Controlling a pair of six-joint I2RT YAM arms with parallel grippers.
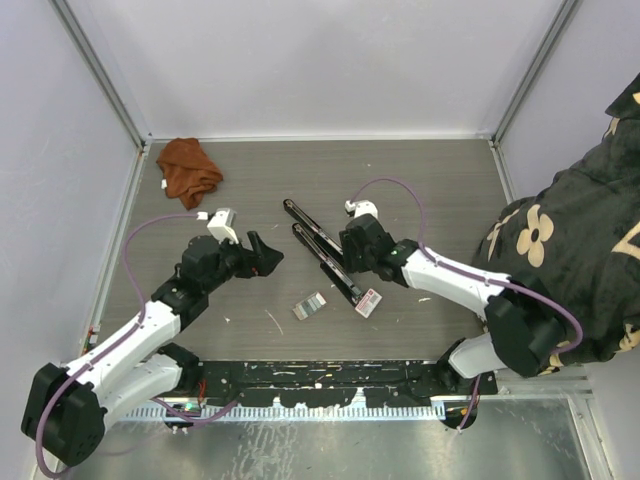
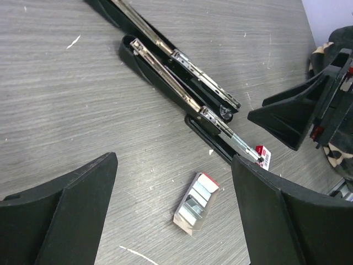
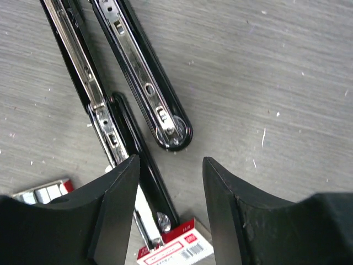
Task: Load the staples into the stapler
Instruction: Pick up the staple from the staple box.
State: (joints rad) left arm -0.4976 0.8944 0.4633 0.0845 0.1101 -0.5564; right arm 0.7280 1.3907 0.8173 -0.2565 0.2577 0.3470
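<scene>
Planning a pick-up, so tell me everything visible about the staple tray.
The staple tray is small, grey and open-topped, red-edged at one end, with silvery staple strips lying inside. It rests flat on the wood-grain table, close to the opened black stapler but apart from it. Only the table touches it.

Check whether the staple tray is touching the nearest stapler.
Apart. Left wrist view shows bare table between the staple tray and the nearest stapler.

glossy stapler (image 3: 140, 77), shiny metal staples (image 2: 196, 204), matt table (image 2: 66, 110)
</scene>
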